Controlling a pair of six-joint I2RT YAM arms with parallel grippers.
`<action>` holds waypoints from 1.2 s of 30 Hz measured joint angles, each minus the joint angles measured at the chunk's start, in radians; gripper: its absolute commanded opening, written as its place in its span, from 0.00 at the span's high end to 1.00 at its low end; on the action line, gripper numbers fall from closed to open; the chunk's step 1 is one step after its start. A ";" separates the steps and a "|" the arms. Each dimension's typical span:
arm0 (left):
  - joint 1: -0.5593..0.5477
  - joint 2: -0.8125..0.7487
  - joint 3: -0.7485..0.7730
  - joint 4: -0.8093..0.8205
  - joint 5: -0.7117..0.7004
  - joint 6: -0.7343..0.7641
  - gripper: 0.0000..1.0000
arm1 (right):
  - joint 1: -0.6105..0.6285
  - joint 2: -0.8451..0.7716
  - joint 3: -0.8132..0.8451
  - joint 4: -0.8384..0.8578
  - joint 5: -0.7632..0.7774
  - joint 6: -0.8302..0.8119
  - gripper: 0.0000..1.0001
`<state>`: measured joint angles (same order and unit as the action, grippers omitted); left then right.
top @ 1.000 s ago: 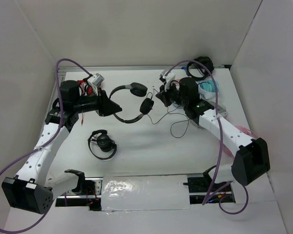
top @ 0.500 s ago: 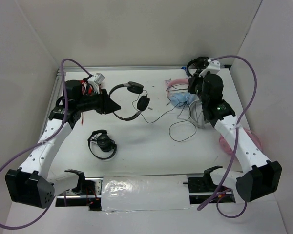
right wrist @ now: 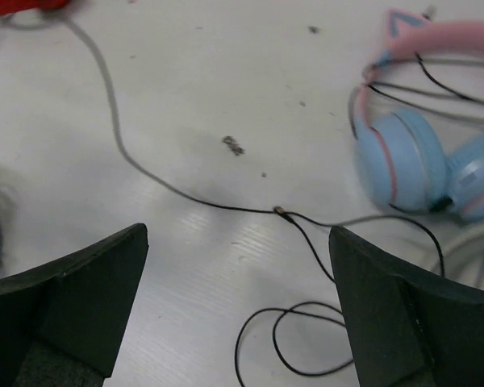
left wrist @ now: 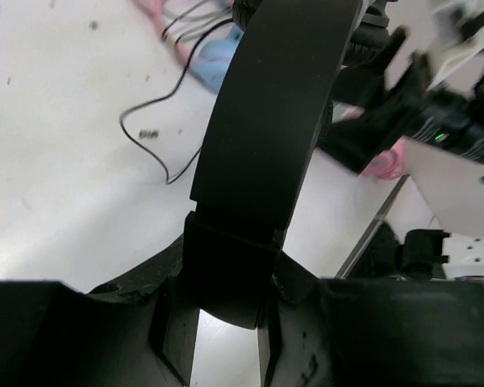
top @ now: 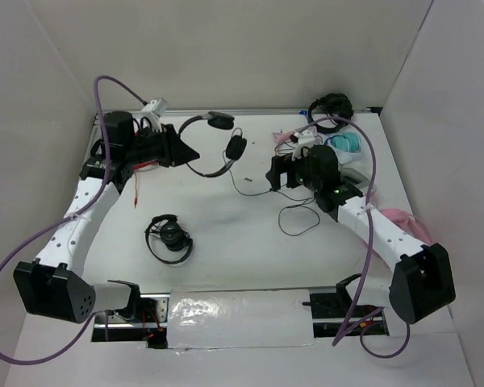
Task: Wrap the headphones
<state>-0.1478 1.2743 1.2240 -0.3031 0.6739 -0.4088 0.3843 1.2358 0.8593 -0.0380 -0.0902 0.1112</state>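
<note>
The headphones (top: 214, 149) hang above the back left of the table, and my left gripper (top: 182, 154) is shut on their thin black headband (left wrist: 266, 121). The two round ear pads dangle to the right of that grip. Their long thin cable (right wrist: 278, 211) trails down onto the white table and ends in loose loops. My right gripper (top: 273, 173) hovers over that cable near the table's middle. In the right wrist view its fingers (right wrist: 81, 298) stand wide apart, and my right gripper (right wrist: 238, 266) has the cable lying on the table below it, touching neither finger.
A compact black pair of headphones (top: 169, 238) lies front left. A blue and pink pair (right wrist: 411, 161) sits just right of my right gripper, with another black pair (top: 331, 109) at the back right corner. White walls enclose the table.
My right gripper has opened wide and swung from the back right to above the cable. My left arm has carried the headphones slightly farther back.
</note>
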 measured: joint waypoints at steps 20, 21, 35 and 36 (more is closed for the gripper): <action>0.002 0.060 0.531 -0.042 0.132 -0.092 1.00 | 0.102 0.464 0.197 0.253 -0.184 -0.188 0.00; 0.002 0.065 0.551 -0.045 0.138 -0.093 1.00 | 0.102 0.467 0.208 0.256 -0.178 -0.190 0.00; 0.004 0.136 0.595 -0.052 0.127 -0.107 1.00 | 0.111 -0.039 -0.147 0.307 -0.169 -0.212 0.00; 0.005 0.139 0.595 -0.053 0.127 -0.114 1.00 | 0.104 -0.061 -0.145 0.302 -0.172 -0.229 0.00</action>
<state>-0.1425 1.4132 1.8194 -0.3565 0.8013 -0.5232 0.4881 1.1751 0.7143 0.2642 -0.2623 -0.1173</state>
